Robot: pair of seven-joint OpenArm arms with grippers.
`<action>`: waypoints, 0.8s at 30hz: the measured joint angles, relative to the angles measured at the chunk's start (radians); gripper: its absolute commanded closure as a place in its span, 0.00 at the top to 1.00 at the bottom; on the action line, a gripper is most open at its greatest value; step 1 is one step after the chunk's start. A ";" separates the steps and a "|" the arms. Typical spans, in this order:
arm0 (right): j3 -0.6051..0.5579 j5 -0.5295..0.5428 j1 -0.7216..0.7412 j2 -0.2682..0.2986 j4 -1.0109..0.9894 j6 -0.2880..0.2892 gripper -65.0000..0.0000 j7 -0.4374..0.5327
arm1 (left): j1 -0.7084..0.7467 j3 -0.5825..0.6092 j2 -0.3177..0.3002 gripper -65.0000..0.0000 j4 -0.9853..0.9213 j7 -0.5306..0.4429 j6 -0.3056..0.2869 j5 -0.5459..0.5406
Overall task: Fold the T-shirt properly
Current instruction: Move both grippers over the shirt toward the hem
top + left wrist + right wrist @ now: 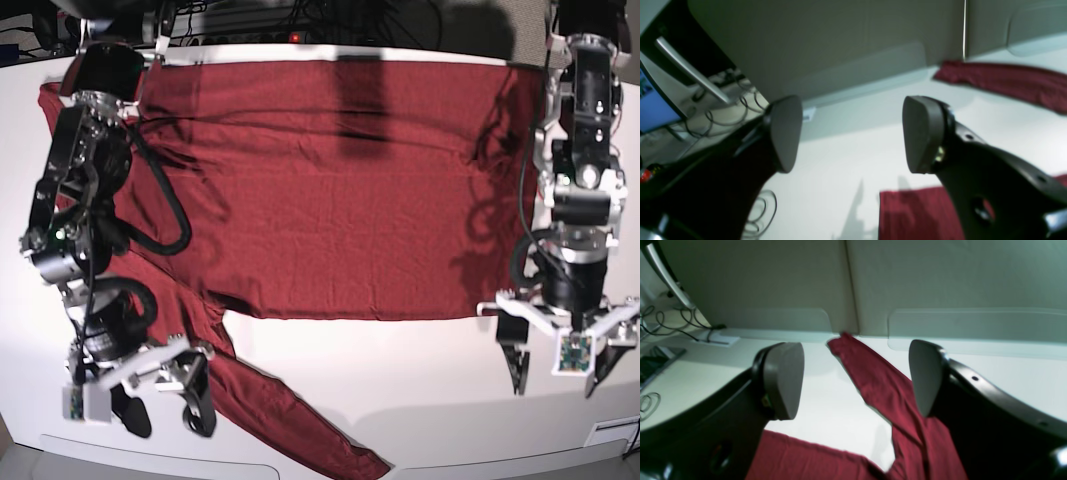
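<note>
Bright overhead light; both wrist views are soft and blurred, arm shadows falling across the glossy white surface (420,360).

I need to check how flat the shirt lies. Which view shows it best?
The base view: the whole T-shirt lies spread there. The right wrist view catches one sleeve; the left wrist view only scraps.

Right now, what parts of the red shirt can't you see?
- T-shirt, base view: its upper-left sleeve is hidden behind the right arm.
- Right wrist view: the right gripper covers the shirt's lower parts.
- Left wrist view: blurred; the left gripper hides most of it.
</note>
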 measured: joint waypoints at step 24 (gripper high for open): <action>-0.026 0.000 0.119 0.000 0.000 0.000 0.73 -0.105 | -0.078 0.000 0.048 0.70 0.002 0.051 -0.060 -0.008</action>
